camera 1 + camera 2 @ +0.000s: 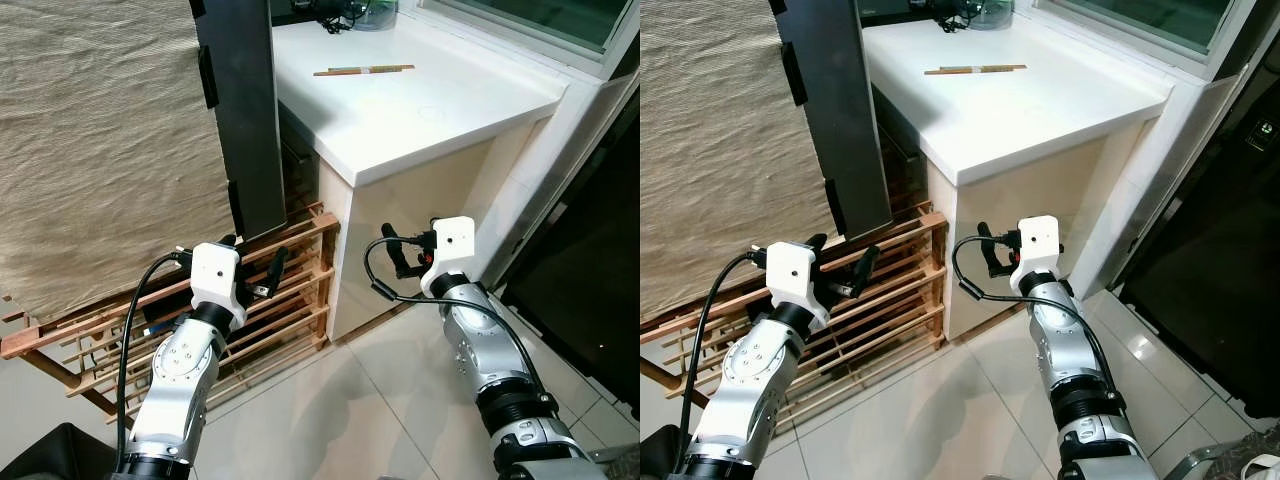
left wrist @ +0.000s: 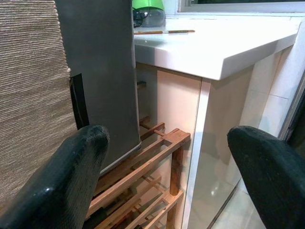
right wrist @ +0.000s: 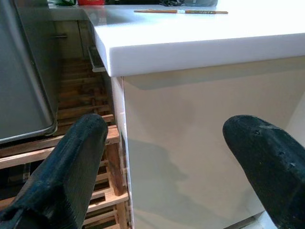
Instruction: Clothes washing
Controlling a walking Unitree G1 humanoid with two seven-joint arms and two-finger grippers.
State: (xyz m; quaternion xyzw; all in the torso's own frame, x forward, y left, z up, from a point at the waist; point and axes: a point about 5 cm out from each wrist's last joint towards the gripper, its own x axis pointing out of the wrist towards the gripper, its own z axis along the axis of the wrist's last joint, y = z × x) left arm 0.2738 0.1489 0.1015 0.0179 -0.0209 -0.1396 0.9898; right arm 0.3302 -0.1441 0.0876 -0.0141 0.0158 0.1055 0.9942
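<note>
Approaching, I judge, the robot is holding its left hand (image 1: 262, 262) and right hand (image 1: 400, 253) apart and empty beside the white tabletop (image 1: 430, 110) and wooden rack (image 1: 290, 290), needing next to find laundry.

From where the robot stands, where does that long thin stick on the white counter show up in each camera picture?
Left eye view: the stick lies on the white counter, upper middle.
Right eye view: upper middle, slightly further left.
Left wrist view: near the top, by a green-lidded container.
Right wrist view: top edge, on the counter.
Shared landmark: the counter's corner above the wooden rack.
</note>
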